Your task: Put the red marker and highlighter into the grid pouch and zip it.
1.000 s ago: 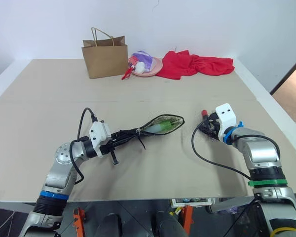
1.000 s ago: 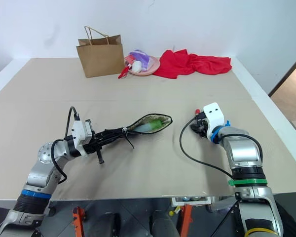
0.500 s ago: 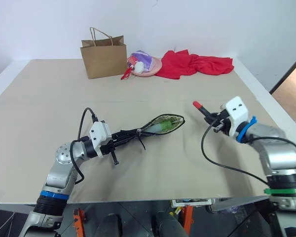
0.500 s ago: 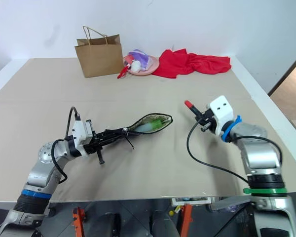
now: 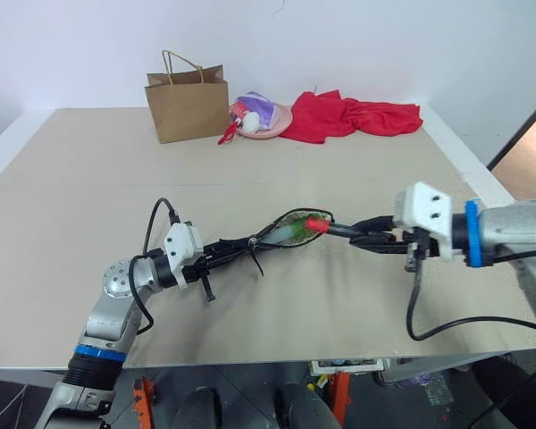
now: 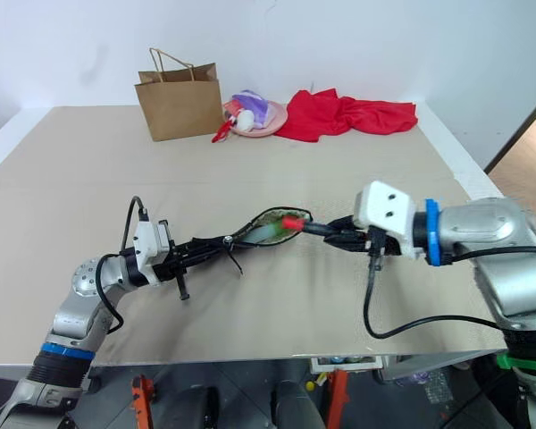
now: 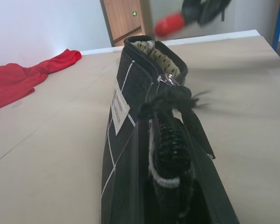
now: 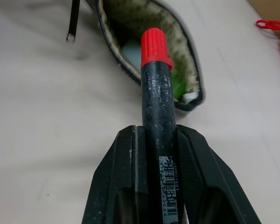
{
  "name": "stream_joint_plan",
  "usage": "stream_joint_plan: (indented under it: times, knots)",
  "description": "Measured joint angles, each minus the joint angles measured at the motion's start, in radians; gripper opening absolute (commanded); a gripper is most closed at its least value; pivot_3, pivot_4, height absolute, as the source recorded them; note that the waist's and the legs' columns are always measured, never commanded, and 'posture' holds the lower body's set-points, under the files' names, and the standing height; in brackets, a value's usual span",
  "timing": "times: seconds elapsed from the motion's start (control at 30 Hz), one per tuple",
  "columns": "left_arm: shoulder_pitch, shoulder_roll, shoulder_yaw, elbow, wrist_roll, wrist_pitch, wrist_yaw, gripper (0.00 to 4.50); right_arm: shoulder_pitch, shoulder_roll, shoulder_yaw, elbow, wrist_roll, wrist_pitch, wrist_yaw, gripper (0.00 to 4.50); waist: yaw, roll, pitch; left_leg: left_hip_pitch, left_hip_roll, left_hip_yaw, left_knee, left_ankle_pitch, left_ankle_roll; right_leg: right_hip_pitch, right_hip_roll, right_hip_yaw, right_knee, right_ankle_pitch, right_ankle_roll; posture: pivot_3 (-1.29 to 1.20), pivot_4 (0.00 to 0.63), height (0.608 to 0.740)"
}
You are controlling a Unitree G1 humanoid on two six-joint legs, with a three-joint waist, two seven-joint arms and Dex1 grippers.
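Around the middle of the desk, the left gripper [image 5: 216,257] is squeezed tight on the grid pouch's [image 5: 295,225] closed end. Its open mouth shows the highlighter [image 8: 177,85] inside. At the mouth, the right gripper [image 5: 357,235] pinches the red marker [image 8: 157,88].

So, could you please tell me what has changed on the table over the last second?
The right gripper, shut on the red marker, lifted it off the table and swung it across to the open mouth of the grid pouch, red cap first. The left gripper stayed clamped on the pouch's other end; the highlighter stayed inside.
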Motion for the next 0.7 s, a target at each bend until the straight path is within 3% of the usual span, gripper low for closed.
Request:
stream_joint_plan:
  times: [0.2, 0.37, 0.47, 0.7]
  knots:
    - [-0.002, 0.0, -0.004, 0.002, 0.0, -0.003, -0.001, 0.0, -0.061, 0.026, 0.057, 0.036, -0.056, -0.048, 0.004, 0.63, 0.003, 0.0, 0.0, -0.001, 0.0, -0.001, 0.0, -0.001, -0.001, 0.0, 0.0, -0.001, 0.0, -0.001, 0.0, 0.0, 0.15, 0.74]
    - [-0.003, 0.001, -0.004, 0.016, 0.0, -0.012, -0.016, 0.0, -0.104, 0.045, 0.192, 0.095, -0.177, -0.15, 0.042, 0.63, 0.002, 0.0, 0.0, -0.001, 0.0, 0.0, 0.0, -0.001, -0.001, 0.0, 0.0, -0.001, 0.0, -0.001, 0.0, 0.0, 0.15, 0.74]
    - [-0.003, 0.0, -0.005, 0.044, 0.001, -0.034, -0.026, 0.0, -0.162, 0.108, 0.284, 0.123, -0.256, -0.227, 0.066, 0.63, 0.0, 0.0, 0.0, 0.0, 0.001, -0.001, 0.0, -0.001, -0.001, 0.0, 0.001, -0.001, 0.0, -0.001, -0.001, 0.0, 0.15, 0.74]
    - [0.002, -0.001, -0.005, 0.069, 0.003, -0.063, -0.038, 0.0, -0.252, 0.227, 0.36, 0.187, -0.34, -0.288, 0.081, 0.63, 0.002, 0.0, 0.001, 0.0, 0.0, -0.001, 0.0, -0.001, -0.001, 0.0, 0.0, -0.001, 0.0, -0.001, -0.001, 0.0, 0.15, 0.74]
